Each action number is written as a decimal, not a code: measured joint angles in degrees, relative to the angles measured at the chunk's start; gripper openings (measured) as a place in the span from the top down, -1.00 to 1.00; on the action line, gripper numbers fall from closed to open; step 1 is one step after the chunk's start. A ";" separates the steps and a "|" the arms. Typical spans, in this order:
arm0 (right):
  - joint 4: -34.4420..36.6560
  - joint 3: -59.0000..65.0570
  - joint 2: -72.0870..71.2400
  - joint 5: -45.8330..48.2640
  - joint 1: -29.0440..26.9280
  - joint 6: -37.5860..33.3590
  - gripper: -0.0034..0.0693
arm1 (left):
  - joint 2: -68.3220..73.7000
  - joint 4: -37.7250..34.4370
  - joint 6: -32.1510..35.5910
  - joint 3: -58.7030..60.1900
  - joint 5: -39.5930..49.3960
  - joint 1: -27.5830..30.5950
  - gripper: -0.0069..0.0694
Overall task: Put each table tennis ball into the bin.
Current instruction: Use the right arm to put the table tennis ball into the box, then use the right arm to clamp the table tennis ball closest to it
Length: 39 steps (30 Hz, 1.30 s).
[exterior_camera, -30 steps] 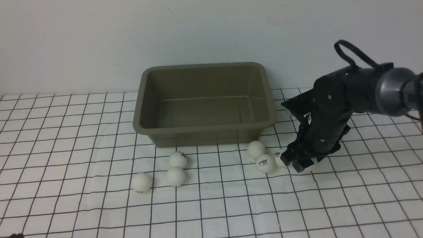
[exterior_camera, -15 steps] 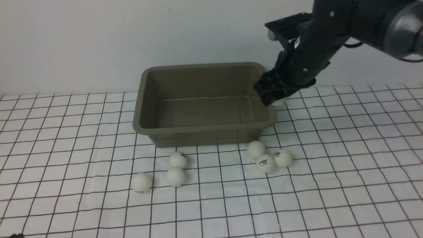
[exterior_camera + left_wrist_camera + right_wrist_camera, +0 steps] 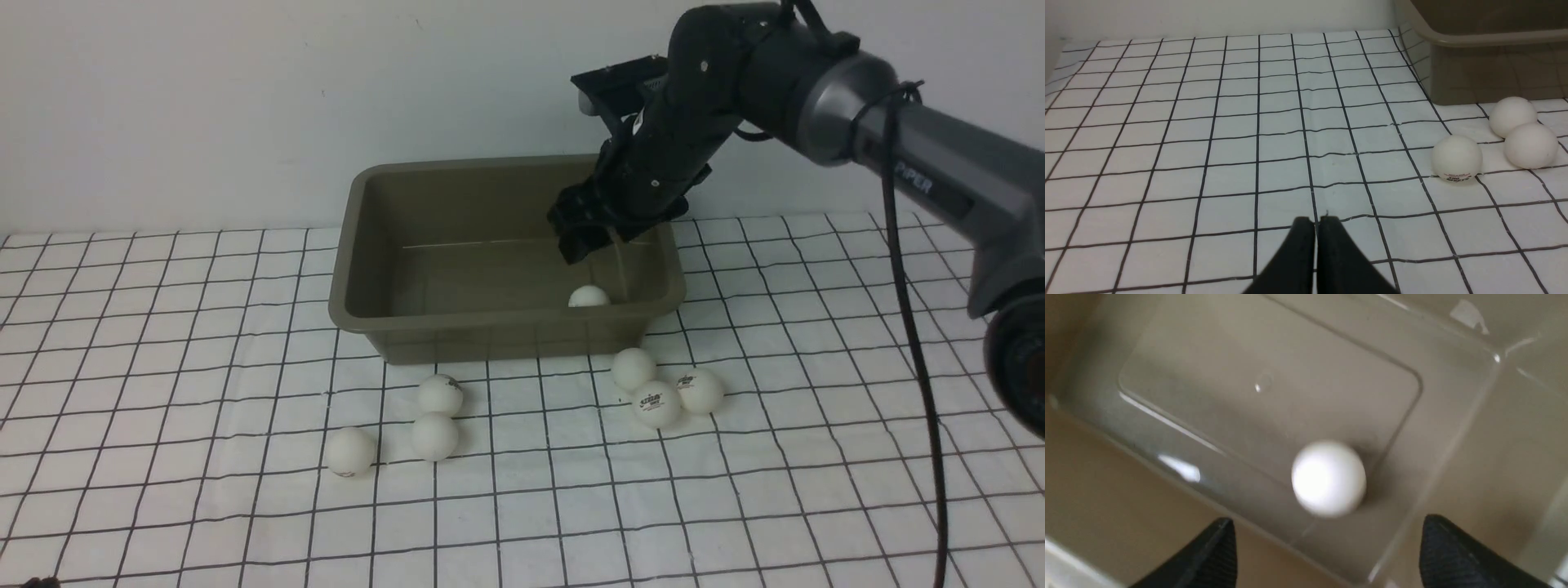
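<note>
Right arm (image 3: 694,122) reached over the right end of the bin (image 3: 490,325). Right jaws stood wide apart, holding nothing, above the bin's interior. One table tennis ball (image 3: 588,296) was inside the bin, low by the front wall toward the right end, beneath those jaws; it was blurred in the right wrist view. Six balls lay on the gridded table (image 3: 204,343) in front of the bin: left cluster (image 3: 433,436) of three, right cluster (image 3: 655,403) of three, bunched together. Left jaws were pressed shut, empty, low over the table, apart from the nearest ball (image 3: 1457,158).
</note>
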 joint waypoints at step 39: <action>-8.26 41.59 -15.12 -18.83 -2.18 8.90 -0.62 | 0.00 0.00 0.00 0.00 0.00 0.00 0.83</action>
